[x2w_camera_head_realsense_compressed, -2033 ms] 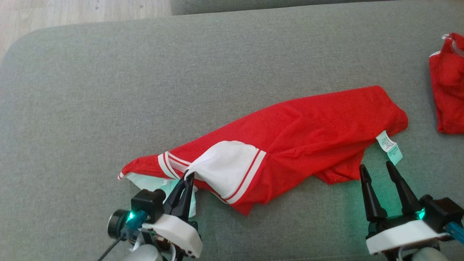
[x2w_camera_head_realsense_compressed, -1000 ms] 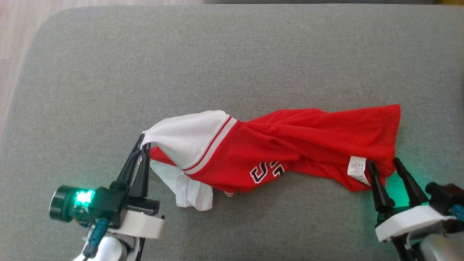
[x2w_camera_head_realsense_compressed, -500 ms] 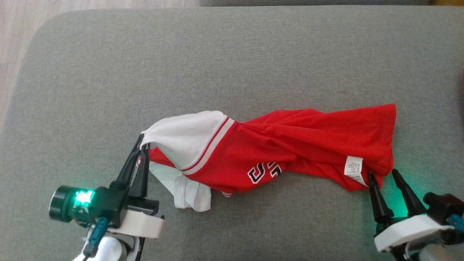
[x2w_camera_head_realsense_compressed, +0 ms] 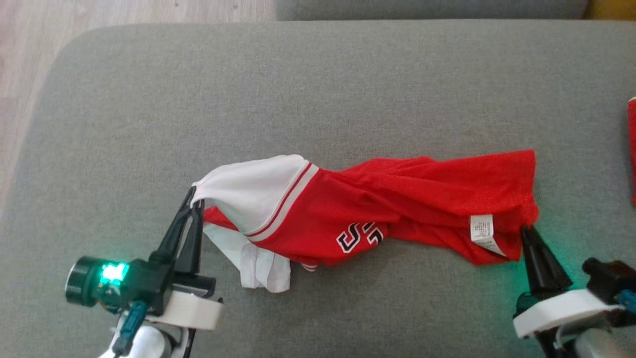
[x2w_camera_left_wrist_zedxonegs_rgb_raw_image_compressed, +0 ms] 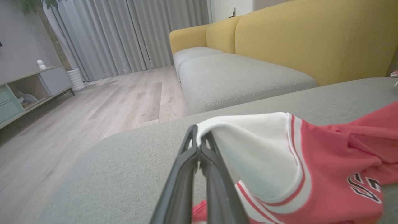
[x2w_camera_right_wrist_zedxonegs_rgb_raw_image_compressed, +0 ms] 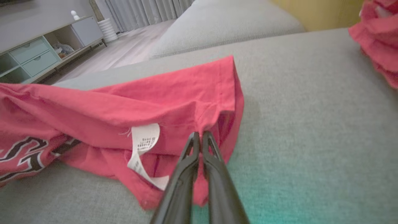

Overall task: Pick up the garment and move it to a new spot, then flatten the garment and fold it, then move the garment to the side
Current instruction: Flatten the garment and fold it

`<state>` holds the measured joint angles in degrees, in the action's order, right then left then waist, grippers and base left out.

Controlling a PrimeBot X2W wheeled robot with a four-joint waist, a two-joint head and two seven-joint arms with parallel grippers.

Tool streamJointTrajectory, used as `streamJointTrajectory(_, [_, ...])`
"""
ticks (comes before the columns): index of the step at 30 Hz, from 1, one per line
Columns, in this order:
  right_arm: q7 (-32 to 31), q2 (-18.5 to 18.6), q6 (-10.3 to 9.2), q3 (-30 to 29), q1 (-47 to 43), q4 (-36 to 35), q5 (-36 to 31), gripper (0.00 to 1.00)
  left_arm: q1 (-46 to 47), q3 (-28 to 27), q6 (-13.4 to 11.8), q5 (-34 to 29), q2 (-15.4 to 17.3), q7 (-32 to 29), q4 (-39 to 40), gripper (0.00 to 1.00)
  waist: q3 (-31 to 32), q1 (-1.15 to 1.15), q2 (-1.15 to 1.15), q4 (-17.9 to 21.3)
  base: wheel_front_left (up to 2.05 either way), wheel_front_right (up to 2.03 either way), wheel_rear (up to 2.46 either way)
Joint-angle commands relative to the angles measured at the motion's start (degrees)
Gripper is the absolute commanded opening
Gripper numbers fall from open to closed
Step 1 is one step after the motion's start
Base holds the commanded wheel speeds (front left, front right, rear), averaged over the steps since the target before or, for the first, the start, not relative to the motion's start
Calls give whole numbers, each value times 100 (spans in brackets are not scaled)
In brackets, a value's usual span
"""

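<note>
Your left gripper (x2w_camera_head_realsense_compressed: 195,195), at the left of the grey sofa cushion (x2w_camera_head_realsense_compressed: 318,79), has its fingers pinched together on the white sleeve edge of the red garment (x2w_camera_head_realsense_compressed: 407,194), holding that corner raised. The garment lies bunched across the cushion's middle, dark lettering (x2w_camera_head_realsense_compressed: 358,235) facing up, a white care label (x2w_camera_head_realsense_compressed: 483,232) near its right end. There your right gripper (x2w_camera_head_realsense_compressed: 525,231) is clamped on the red hem corner; another red cloth (x2w_camera_head_realsense_compressed: 632,159) sits at the far right edge

garment (x2w_camera_head_realsense_compressed: 422,194) | dark white-edged lettering (x2w_camera_head_realsense_compressed: 358,236): partly folded, illegible | care label (x2w_camera_head_realsense_compressed: 483,231): print too small
</note>
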<state>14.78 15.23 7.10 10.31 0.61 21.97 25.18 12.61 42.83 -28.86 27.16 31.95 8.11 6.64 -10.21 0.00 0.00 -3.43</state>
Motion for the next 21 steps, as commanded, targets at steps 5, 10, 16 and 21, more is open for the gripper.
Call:
streamJointTrajectory(5, [22, -19, 39, -484, 9, -804, -280, 0, 399, -180, 115, -333, 491, 222, 220, 0, 370, 0, 0, 43, 0, 0, 0])
streamJointTrajectory(10, [22, -11, 39, -1009, 117, -1789, -459, 0, 1037, -169, 394, -1028, 1059, 328, 475, 0, 824, 0, 0, 125, 0, 0, 0])
streamJointTrajectory(16, [22, 346, 39, -1425, 578, -2942, -682, 0, 2332, -499, 750, -1701, 1489, 411, 1093, 0, 1098, 0, 0, 186, 0, 0, 0])
streamJointTrajectory(21, [-56, 1126, 39, -1316, 1578, -3199, -792, 0, 3809, -686, 1433, -1760, 1339, 403, 979, 0, 1096, 0, 0, 272, 0, 0, 0])
